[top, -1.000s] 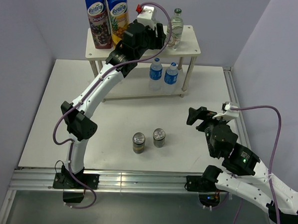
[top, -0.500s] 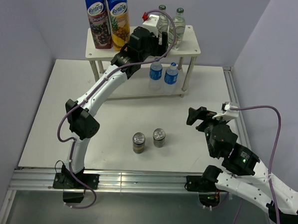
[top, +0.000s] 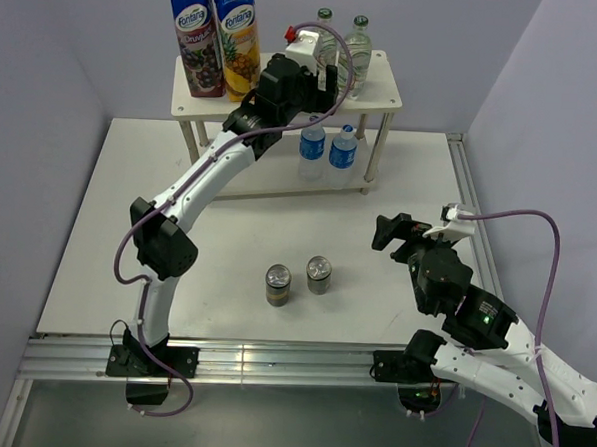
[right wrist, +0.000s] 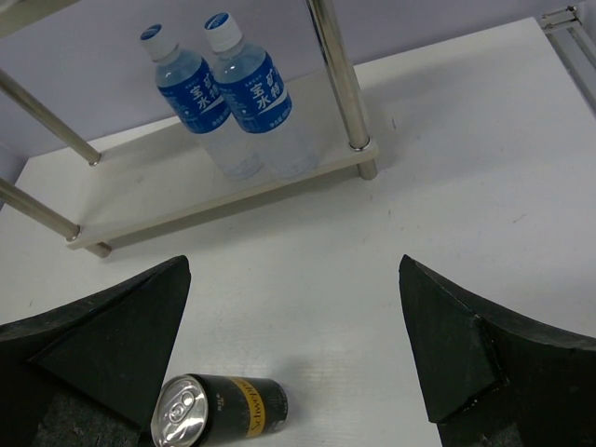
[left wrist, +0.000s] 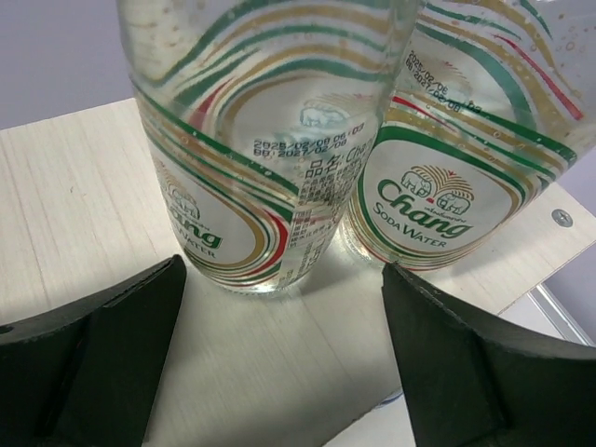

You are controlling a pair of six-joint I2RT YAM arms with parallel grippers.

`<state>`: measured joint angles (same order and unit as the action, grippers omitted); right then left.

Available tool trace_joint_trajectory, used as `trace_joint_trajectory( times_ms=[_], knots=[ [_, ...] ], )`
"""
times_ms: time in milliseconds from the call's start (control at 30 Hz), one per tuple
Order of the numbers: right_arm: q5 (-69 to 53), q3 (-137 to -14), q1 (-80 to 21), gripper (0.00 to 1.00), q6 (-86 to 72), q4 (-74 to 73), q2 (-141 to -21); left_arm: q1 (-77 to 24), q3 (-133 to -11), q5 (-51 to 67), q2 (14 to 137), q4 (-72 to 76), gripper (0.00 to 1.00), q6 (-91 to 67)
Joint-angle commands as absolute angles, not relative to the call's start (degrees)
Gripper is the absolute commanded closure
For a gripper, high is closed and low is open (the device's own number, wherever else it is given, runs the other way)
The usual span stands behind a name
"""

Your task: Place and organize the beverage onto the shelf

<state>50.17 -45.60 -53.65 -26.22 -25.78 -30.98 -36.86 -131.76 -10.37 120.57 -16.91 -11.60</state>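
Six drinks are shelved: two juice cartons and two soda bottles (top: 324, 33) on top of the shelf (top: 386, 88), two water bottles (top: 327, 148) below. Two cans (top: 278, 283) wait on the bench (top: 128, 225). The left gripper (left wrist: 279, 317) has its jaws apart beside the soda bottles, and the right gripper (right wrist: 293, 345) likewise, empty.

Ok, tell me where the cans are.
Top view: the cans stand side by side on the table, near-centre between the arms, short of the shelf.

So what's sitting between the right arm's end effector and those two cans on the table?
Nothing, just bare white table between the right end effector and the nearer can; the top external view shows it.
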Motion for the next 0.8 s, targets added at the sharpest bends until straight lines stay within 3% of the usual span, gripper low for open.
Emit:
trace_joint_trajectory(
  times_ms=[0, 133, 500, 633, 767],
  knots=[
    [51.68, -45.44, -53.96, 0.0, -27.16, -23.47, -31.38, -37.35, -126.85, -10.9, 116.64, -17.41, 0.05, -12.04],
    [51.59, -45.35, -53.96, 0.0, -27.25, -23.55, -31.55, -38.23, -116.92, -14.06, 110.67, -14.34, 0.01, -12.13],
    [51.42, -45.35, -53.88, 0.0, -26.98, -23.29, -31.82, -42.44, -93.82, -22.92, 93.27, -14.41, 0.01, -14.24],
    [50.72, -45.97, -53.96, 0.0, -27.07, -24.08, -32.08, -51.66, -81.24, -33.91, 81.68, -15.46, 0.01, -16.6],
    [48.87, -46.14, -53.96, 0.0, -27.42, -24.78, -31.9, -62.21, -67.53, -39.45, 67.02, -19.15, 0.01, -30.01]
  ],
)
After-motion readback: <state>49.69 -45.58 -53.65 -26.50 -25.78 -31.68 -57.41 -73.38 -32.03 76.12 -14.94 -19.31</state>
